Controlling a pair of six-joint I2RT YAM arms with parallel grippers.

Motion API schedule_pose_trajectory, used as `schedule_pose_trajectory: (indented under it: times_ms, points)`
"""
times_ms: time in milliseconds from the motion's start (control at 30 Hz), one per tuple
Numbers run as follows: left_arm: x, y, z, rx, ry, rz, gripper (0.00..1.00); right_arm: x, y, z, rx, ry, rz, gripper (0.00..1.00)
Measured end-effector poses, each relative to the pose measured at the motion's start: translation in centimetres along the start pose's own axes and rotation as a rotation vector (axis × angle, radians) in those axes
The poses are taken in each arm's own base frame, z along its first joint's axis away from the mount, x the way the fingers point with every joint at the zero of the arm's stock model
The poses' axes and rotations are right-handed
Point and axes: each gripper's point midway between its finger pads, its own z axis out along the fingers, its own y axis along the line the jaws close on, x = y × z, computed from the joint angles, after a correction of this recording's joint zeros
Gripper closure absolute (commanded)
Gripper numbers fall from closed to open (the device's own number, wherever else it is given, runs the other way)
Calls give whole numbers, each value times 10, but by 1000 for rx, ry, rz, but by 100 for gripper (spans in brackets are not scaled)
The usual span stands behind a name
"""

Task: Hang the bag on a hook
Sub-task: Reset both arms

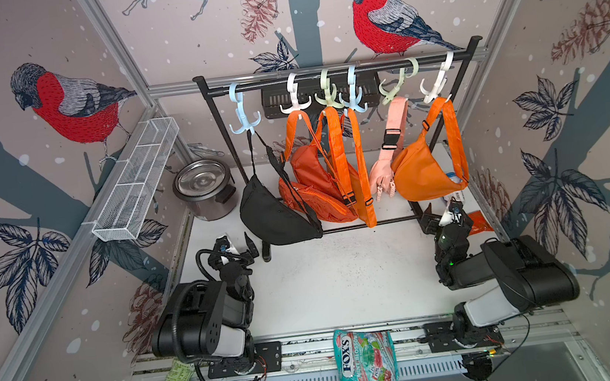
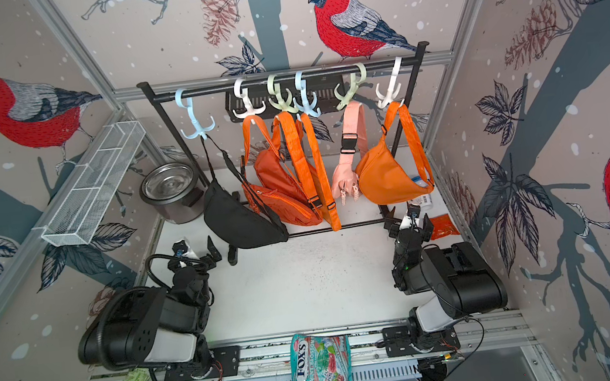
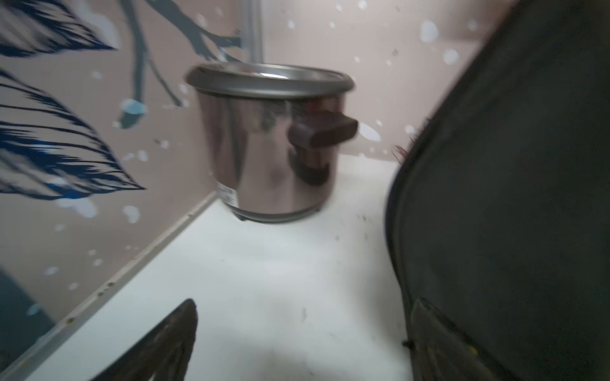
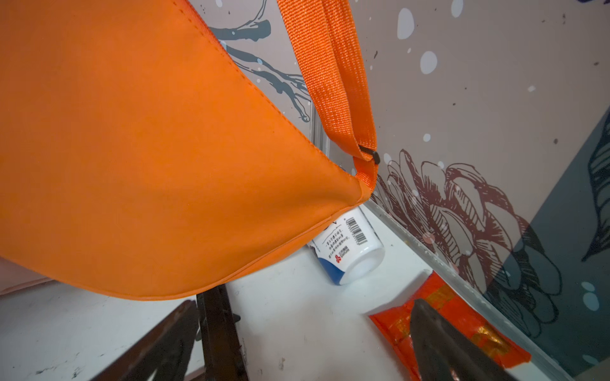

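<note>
Front edge: candy packet [image 1: 365, 355] lies across the frame rail between the two arm bases.

Left gripper [image 1: 257, 248] sits low over the table [image 1: 343, 280], jaws spread wide, holding nothing. It is just beside the black bag [image 1: 279, 213]. The left wrist view is blurred; the bag's cloth [image 3: 511, 198] fills the side by one finger, contact not clear.

Right gripper [image 1: 445, 219] is also wide open and empty, under the bright orange bag [image 1: 425, 175]. An orange wrapper [image 4: 396, 323] and a toppled white bottle [image 4: 350, 250] lie on the table there.

The black bag hangs by its strap from the pale blue hook [image 1: 244, 120] at the left end of the rail [image 1: 379, 65], clear of the table. The pouch's long axis slants in both top views, from the pot side toward the middle of the rack's lower bar. Plain black crescent pouch with a thin black strap.

Beside it hang dark orange bags [image 1: 318, 186], touching its right end, then a pink bag [image 1: 382, 171].

Far left: steel pot [image 1: 205, 190], then a white wire basket [image 1: 136, 182] on the wall.
</note>
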Motion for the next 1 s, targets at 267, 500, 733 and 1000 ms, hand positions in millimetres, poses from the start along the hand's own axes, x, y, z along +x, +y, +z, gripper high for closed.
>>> schedule_pose_trajectory:
  times_ms: [267, 500, 733, 1000]
  points:
    - [-13, -40, 0, 172, -44, 102, 1, -3, 0, 18, 10, 22, 11, 1]
    - [-33, -27, 52, 148, -7, 54, 1, 0, 2, 18, -4, 38, 6, 1]
    - [-8, -21, 57, 162, 112, 3, 1, 0, 2, 18, -5, 39, 6, 1]
    - [-3, -23, 56, 174, 131, -1, 1, 1, 2, 18, -5, 39, 5, 1]
